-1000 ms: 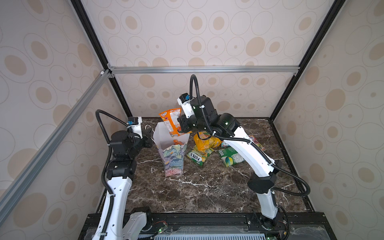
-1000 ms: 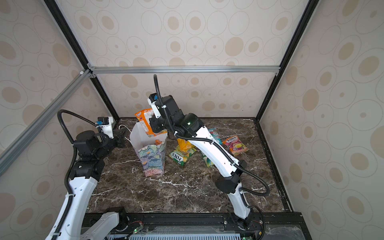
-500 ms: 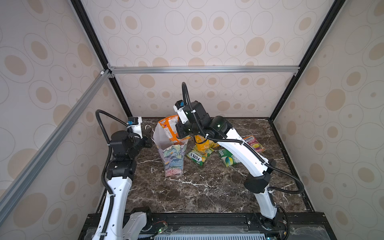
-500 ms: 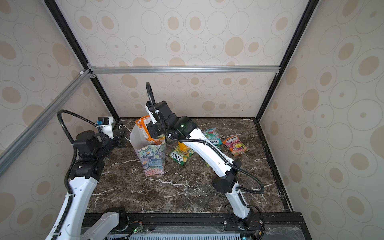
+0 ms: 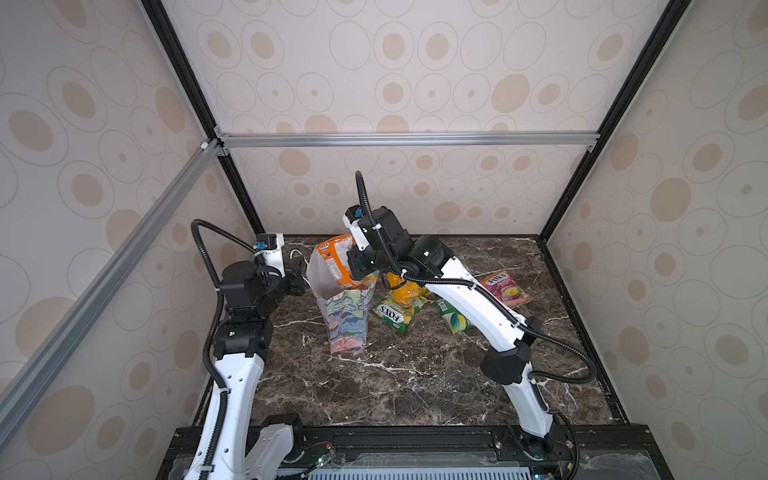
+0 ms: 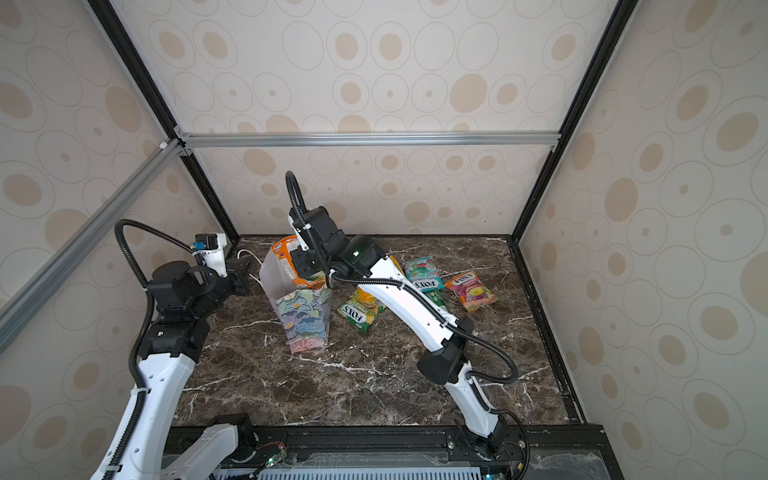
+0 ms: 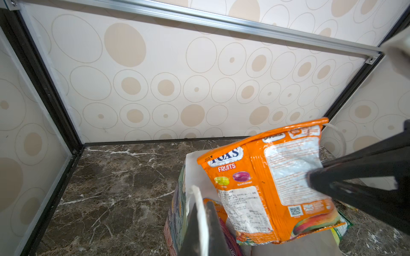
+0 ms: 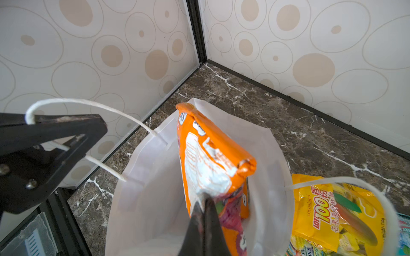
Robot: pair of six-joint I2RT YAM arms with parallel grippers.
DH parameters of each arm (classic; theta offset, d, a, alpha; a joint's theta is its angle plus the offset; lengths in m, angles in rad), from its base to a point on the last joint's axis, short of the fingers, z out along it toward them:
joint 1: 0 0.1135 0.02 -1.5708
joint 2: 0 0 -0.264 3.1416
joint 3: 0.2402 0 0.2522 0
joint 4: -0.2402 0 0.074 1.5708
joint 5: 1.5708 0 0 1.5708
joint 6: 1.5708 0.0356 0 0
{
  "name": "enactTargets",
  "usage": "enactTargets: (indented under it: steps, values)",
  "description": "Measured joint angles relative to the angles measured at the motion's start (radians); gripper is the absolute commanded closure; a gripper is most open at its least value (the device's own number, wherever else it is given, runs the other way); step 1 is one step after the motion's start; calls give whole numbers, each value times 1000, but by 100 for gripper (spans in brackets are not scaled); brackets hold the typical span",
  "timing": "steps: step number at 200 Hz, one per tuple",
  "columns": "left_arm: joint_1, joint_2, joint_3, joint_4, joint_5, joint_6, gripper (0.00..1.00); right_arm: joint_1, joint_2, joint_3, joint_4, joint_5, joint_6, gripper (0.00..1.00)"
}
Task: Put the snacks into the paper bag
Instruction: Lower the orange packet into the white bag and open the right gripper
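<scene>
gripping the orange fox's fruits packet [image 7: 266, 184] with its jaws clamped shut on one end, the right tool [image 8: 204, 200] holds it in the open mouth of the paper bag [image 5: 345, 316]. part of the packet is down inside the white interior and part stands above the rim. the left tool [image 7: 200, 199] is closed on the bag's white cord handle [image 8: 88, 103] at the side facing its own arm. the bag stands upright on the marble desk [image 5: 415, 374], near the back left. a purple packet [image 7: 229, 238] shows lower inside it. beside the bag on the desk lie a yellow lot 100 packet [image 8: 332, 210] and a green fox's packet [image 5: 397, 309]. farther right are a teal fox's packet [image 6: 424, 276] and an orange-pink fox's packet [image 5: 505, 289]. another green packet [image 5: 455, 320] lies partly hidden under the right arm.
</scene>
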Motion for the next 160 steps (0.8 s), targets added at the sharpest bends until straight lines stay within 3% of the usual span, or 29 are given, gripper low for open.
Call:
enactTargets:
  steps: [160]
  values:
    - [0,0,0,0,0,0,100,23,51,6,-19,10,27,100]
